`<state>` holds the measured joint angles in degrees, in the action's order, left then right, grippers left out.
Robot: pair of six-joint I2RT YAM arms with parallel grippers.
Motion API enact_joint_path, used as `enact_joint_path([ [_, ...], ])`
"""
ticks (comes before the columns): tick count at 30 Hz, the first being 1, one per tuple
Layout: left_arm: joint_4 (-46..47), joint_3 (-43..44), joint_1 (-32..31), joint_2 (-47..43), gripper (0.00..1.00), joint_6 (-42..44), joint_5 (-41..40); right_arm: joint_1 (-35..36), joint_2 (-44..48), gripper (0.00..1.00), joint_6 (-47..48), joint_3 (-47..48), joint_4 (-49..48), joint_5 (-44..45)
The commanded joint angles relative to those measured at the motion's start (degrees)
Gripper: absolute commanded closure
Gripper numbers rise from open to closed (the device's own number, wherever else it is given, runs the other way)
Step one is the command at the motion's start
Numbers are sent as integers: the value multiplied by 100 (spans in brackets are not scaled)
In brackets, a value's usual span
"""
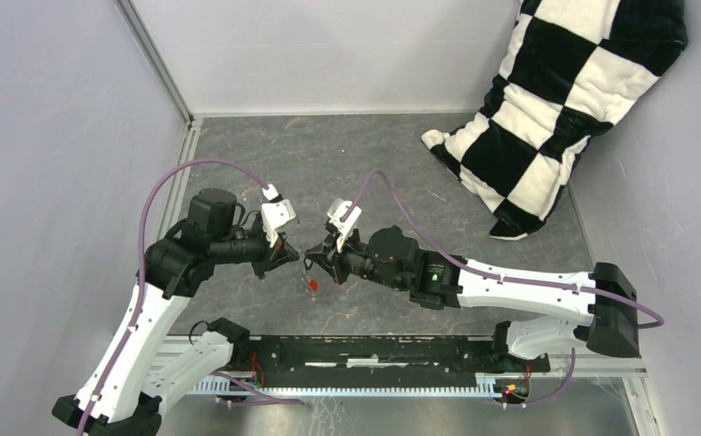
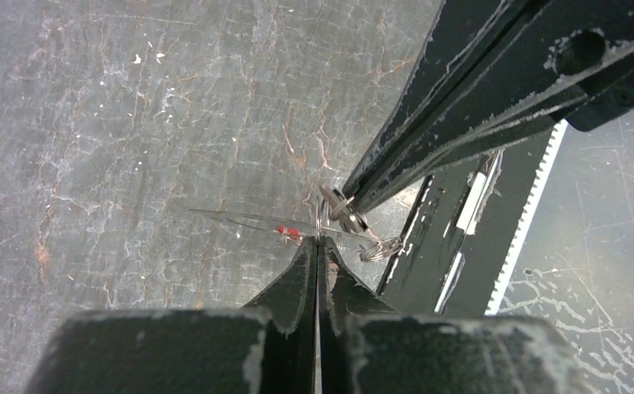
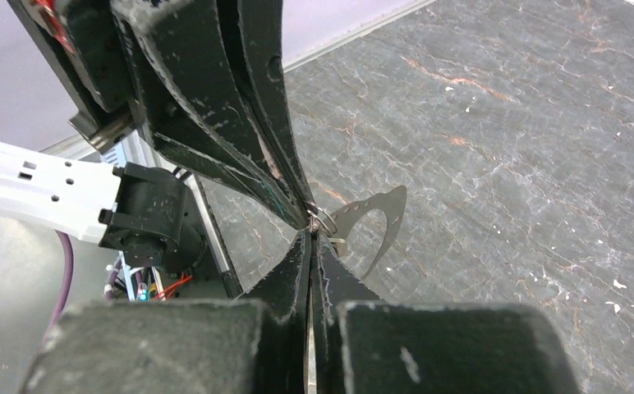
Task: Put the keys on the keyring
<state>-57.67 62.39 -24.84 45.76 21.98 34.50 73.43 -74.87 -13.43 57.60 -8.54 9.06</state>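
Observation:
The two grippers meet tip to tip above the middle of the table. My left gripper (image 1: 294, 252) (image 2: 318, 240) is shut on the keyring (image 2: 236, 219), a thin grey hoop seen edge-on. In the right wrist view the keyring (image 3: 383, 215) shows as a grey crescent behind the tips. The red-headed key (image 2: 289, 233) (image 1: 312, 284) sits by the hoop, just below the grippers. My right gripper (image 1: 316, 260) (image 3: 312, 233) is shut on a small metal ring (image 3: 323, 220) at the hoop's edge. Another small wire ring (image 2: 380, 249) hangs nearby. I cannot make out the black key.
A black-and-white checkered cushion (image 1: 560, 100) leans in the back right corner. Grey walls close in the left, back and right. A black rail with a toothed strip (image 1: 365, 359) (image 2: 535, 205) runs along the near edge between the arm bases.

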Motion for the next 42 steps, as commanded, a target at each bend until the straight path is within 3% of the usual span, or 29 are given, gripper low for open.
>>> enact_joint_path([
  [1, 362, -33, 3, -34, 98, -207, -30, 64, -159, 100, -44, 349, -446, 131],
  [42, 696, -359, 6, -768, 98, 316, 182, 83, 36, 100, -621, 29, -428, 899],
])
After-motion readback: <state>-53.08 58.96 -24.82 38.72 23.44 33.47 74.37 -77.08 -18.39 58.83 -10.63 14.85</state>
